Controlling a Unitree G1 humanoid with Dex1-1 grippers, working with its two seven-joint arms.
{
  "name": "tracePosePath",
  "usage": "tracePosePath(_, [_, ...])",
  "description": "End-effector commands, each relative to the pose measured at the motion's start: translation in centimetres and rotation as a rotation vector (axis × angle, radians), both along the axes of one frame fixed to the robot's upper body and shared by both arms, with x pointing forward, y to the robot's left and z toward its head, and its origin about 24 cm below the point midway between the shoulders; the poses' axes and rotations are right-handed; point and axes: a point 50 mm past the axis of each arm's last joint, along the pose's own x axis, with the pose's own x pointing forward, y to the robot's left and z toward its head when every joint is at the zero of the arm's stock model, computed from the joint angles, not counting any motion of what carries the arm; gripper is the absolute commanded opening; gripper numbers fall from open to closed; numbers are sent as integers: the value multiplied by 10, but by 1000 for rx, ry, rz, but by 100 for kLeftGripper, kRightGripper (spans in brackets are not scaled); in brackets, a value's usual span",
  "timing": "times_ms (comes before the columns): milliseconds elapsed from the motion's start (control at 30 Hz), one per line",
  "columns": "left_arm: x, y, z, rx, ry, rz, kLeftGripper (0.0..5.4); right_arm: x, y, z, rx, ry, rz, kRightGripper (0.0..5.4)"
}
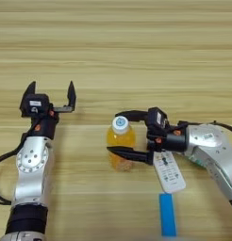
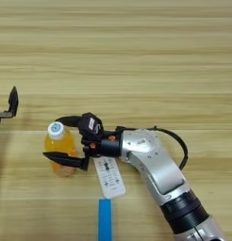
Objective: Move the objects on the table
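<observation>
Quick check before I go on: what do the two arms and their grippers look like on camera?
Both arms are silver metal shells with black cuffs and black cables. Each gripper, left and right, has two black pointed fingers on a black housing bearing a white label and orange-red dots.

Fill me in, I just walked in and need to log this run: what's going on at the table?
The right gripper has its two black fingers spread either side of the upright orange-drink bottle, one behind it and one in front, opening after letting go of it. A white remote control lies just right of the bottle, under that arm, with a strip of blue tape nearer the robot. The left gripper hangs open and empty over the wooden table, well left of the bottle.
</observation>
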Motion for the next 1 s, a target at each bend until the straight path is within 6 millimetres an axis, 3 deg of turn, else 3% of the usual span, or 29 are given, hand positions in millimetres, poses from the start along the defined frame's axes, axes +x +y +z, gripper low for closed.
tracePosePath(33, [1, -1, -1, 3, 1, -1, 540, 2, -1, 3, 13, -21, -8, 491])
tracePosePath(167, [1, -1, -1, 3, 0, -2, 540, 4, -2, 6, 20, -31, -12, 537])
tracePosePath(500, [0, -2, -2, 2, 1, -2, 540, 1, -3, 28, 79, -104, -8, 537])
tracePosePath(833, [0, -2, -3, 2, 4, -1, 540, -5, -9, 64, 175, -194, -18, 537])
tracePosePath(1000, [0, -3, -3, 3, 5, -3, 540, 6, -23, 87, 268, -249, -118, 537])
